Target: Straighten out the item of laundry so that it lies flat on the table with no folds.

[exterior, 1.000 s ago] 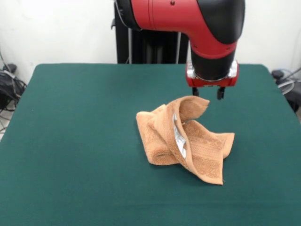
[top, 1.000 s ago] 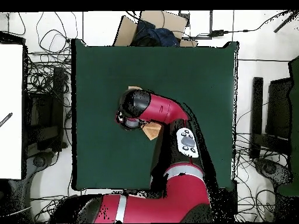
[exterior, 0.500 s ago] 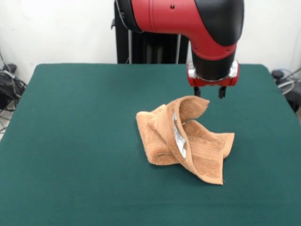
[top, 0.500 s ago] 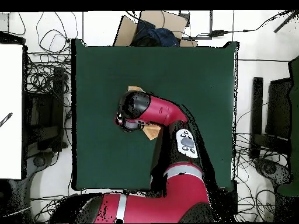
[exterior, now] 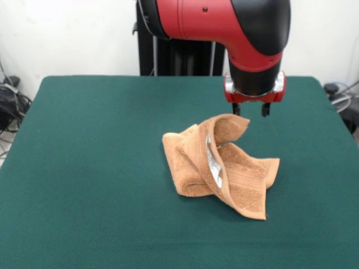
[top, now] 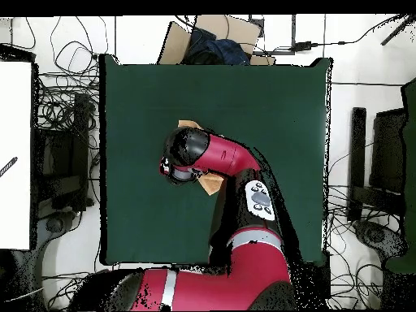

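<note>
Crumpled light orange-brown terry towel point(exterior: 219, 165) near centre of dark green felt table point(exterior: 90, 168), folded over itself, white label point(exterior: 213, 166) showing, red-black arm's gripper point(exterior: 251, 109) hovering just above its raised far corner, fingers apart, gripping nothing, overhead view mostly hides towel point(top: 213, 184)

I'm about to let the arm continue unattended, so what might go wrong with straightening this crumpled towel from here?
1. The orange-brown terry towel is bunched with a flap standing up; the gripper, open just above and behind that flap, may close on several layers and drag the bundle rather than unfold it.
2. The white label sits inside a fold, so layers are wrapped over each other; one pull probably leaves folds on the dark green table.
</note>
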You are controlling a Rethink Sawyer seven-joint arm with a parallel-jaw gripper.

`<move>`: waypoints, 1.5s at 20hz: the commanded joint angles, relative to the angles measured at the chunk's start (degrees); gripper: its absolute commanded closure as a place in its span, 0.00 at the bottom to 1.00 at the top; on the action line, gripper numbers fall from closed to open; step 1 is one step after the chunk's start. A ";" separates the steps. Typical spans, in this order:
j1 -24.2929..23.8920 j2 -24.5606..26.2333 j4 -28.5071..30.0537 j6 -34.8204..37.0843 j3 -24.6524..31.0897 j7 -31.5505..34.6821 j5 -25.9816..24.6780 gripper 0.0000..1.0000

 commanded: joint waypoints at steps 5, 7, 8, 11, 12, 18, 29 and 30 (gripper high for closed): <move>0.52 0.26 -1.25 0.94 4.71 7.28 1.01 0.00; 0.49 0.25 -1.41 0.63 4.71 7.15 0.93 0.00; 0.50 0.23 -1.57 0.61 4.69 7.13 0.90 0.00; 0.65 0.15 -2.69 1.03 4.49 6.74 0.37 0.00; 0.70 0.24 -3.13 1.43 4.43 6.67 0.23 0.00; 0.59 0.67 -4.23 1.14 4.64 5.50 -0.39 0.00; 0.33 1.11 -3.63 0.09 5.04 6.20 0.60 0.00; 0.28 1.31 -3.92 0.12 5.08 6.08 0.56 0.00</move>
